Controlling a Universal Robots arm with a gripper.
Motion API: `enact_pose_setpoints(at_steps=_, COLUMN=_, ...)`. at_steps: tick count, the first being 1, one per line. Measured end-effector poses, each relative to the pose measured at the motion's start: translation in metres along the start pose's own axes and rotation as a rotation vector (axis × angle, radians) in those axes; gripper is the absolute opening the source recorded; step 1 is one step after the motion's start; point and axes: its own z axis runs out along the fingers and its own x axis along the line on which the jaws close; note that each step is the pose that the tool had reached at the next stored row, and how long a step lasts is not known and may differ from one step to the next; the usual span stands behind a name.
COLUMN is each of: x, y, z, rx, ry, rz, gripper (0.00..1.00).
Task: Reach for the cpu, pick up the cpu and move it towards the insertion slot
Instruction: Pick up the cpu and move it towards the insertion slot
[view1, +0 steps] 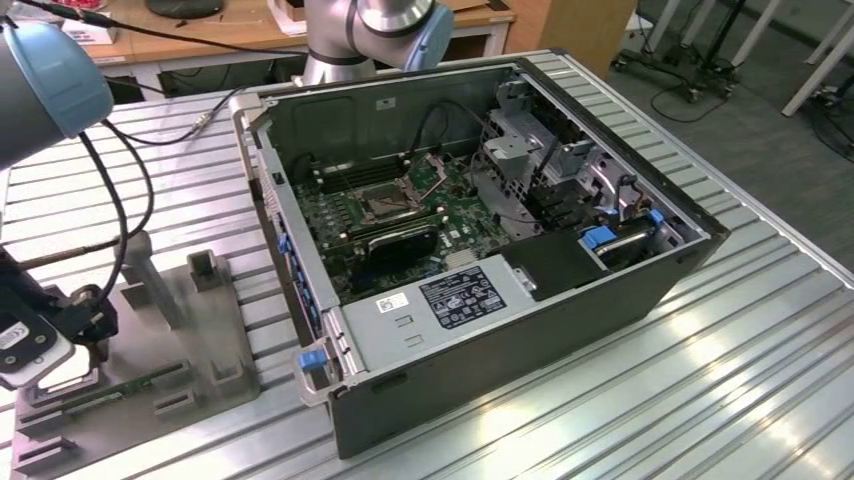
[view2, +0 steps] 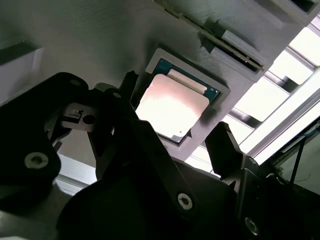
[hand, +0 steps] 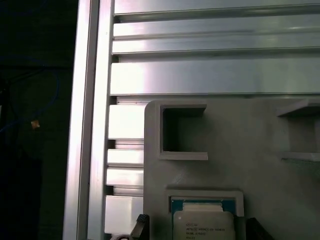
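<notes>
Grey fixture (view2: 100, 40) cradles the cpu (view2: 172, 107), one edge partly hidden behind the parted jaws.

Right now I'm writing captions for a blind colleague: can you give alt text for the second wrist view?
A square silvery chip lies flat in a recess of a grey holder, with the gripper open and its black fingers on opposite sides of it. Bright metal table slats show beyond the holder.

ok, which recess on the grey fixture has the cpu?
The framed recess straddled by the open gripper: the cpu lies flat in it. The square recess beside it is empty.
</notes>
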Motion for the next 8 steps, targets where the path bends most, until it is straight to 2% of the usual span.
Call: enact_pose_setpoints(at_steps=8, x=0.0001, y=-0.0004, z=0.0024, rx=0.0001, ry=-0.0004, rz=0.007, gripper=0.82)
